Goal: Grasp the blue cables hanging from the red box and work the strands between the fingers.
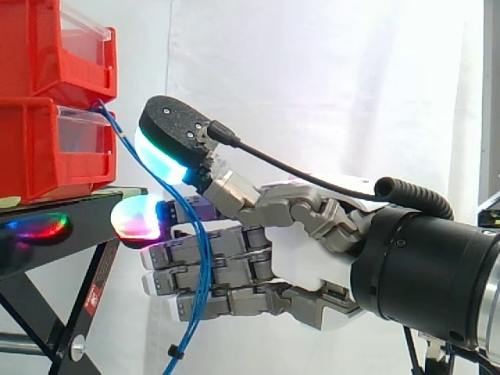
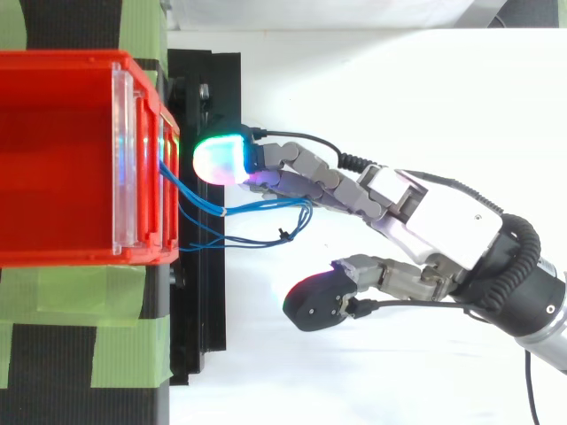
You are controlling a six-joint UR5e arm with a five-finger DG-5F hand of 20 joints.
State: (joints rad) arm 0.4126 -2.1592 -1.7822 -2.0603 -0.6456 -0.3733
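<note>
Side view: blue cables [image 1: 205, 269] across the straight fingers [image 1: 238, 250]

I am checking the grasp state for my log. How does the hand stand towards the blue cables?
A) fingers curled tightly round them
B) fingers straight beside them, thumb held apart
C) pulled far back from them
B: the hand's fingers reach straight toward the red bins, the blue cables hang across them, and the thumb stands apart.
</note>
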